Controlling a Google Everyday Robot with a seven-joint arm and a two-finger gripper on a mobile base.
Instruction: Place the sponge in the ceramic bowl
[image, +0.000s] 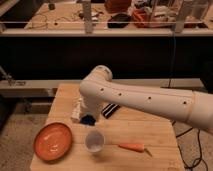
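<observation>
**Sponge in gripper, not yet in bowl**

Gripper (89, 117) over wooden table (150, 134), at end of white arm (142, 97) reaching in from frame-right, bent at elbow and pointing down. Mostly hidden behind wrist; looks clamped on sponge (90, 120), seen as small dark blue block right under wrist end. Can't tell whether sponge touches tabletop or hangs above.

Sponge betw. white oblong item (76, 111) on frame-left & flat black striped obj (111, 110) on frame-right.

Ceramic bowl (52, 141), orange-red, shallow, at front-left corner of table, apart from sponge, nothing inside. White cup (94, 141) upright just beside bowl's right rim, in front of sponge. Carrot (131, 147) lying flat to right of cup, near front edge.

Cluttered workbench (60, 25) across background.
</observation>
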